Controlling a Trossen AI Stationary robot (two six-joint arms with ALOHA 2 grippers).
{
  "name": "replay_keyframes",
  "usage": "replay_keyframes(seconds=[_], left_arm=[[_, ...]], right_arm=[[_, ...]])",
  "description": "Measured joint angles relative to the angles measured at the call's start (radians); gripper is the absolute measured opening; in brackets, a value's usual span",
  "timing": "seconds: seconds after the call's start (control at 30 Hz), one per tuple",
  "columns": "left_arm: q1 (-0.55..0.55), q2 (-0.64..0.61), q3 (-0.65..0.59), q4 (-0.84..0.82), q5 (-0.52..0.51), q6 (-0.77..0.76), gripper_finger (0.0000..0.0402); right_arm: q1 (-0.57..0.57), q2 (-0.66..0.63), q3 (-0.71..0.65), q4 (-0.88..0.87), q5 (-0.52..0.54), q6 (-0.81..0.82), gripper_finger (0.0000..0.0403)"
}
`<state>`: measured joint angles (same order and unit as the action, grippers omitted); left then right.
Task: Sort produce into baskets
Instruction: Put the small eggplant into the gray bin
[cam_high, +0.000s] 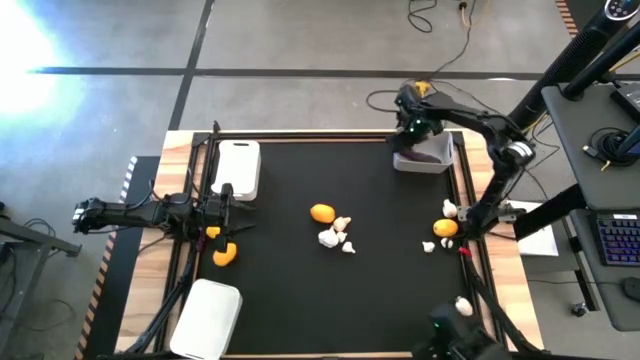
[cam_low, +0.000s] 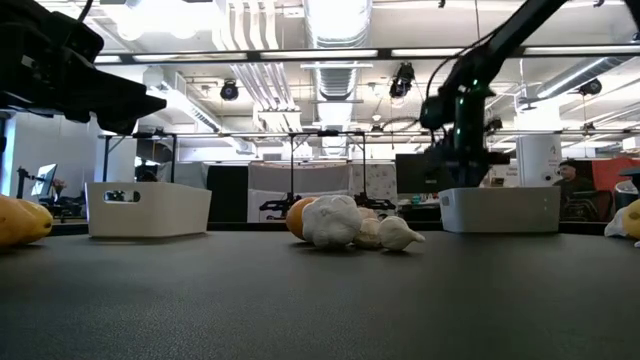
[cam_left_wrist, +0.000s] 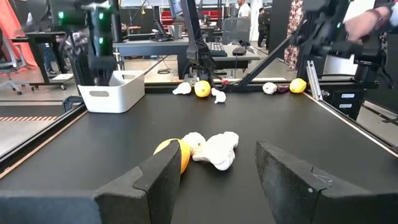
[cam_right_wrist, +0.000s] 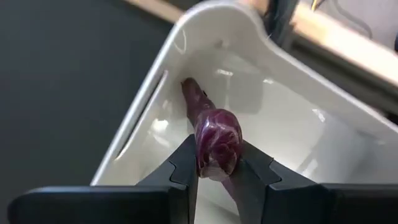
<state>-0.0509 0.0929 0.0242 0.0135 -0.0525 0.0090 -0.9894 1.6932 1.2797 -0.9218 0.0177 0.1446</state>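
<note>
Over basket (cam_right_wrist: 323, 134), right tool (cam_right_wrist: 217, 168) grips purple piece (cam_right_wrist: 216, 142).

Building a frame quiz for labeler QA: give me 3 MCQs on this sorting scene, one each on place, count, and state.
1. Where is the right pincer?
A. Over the basket at the table's far right corner
B. Above the middle pile
C. At the near left basket

2. How many white baskets show in the high view?
A. One
B. Two
C. Three

3. What is the right pincer's state?
A. Open, empty
B. Shut on a purple piece
C. Shut on a lemon

Answers:
1. A: the high view puts it over the far right basket.
2. C: that one, the far left basket and the near left basket.
3. B: the right wrist view shows its fingers clamping the purple piece above the basket.

The left pincer waits open at the table's left edge.
</note>
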Motion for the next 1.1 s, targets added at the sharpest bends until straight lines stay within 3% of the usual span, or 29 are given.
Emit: replay_keyframes(seconds=[0.27,0.47,0.73,0.9,1.1], left_arm=[[0.000,0.000,0.000,0.000,0.000,0.000,0.0190],[0.000,0.000,0.000,0.000,0.000,0.000,0.0190],[0.000,0.000,0.000,0.000,0.000,0.000,0.0190],[0.000,0.000,0.000,0.000,0.000,0.000,0.0190],[0.000,0.000,0.000,0.000,0.000,0.000,0.0190]], right_arm=[[-0.012,0.102,0.000,0.023,0.008,-0.017,0.0095],[-0.014,0.114,0.007,0.030,0.036,-0.036,0.0145],[0.021,-0.011,0.098,-0.105,0.040,0.033,0.0191],[0.186,-0.215,0.088,-0.185,0.039,0.103,0.0188],[0.538,-0.470,-0.004,-0.204,0.041,0.274,0.0182]])
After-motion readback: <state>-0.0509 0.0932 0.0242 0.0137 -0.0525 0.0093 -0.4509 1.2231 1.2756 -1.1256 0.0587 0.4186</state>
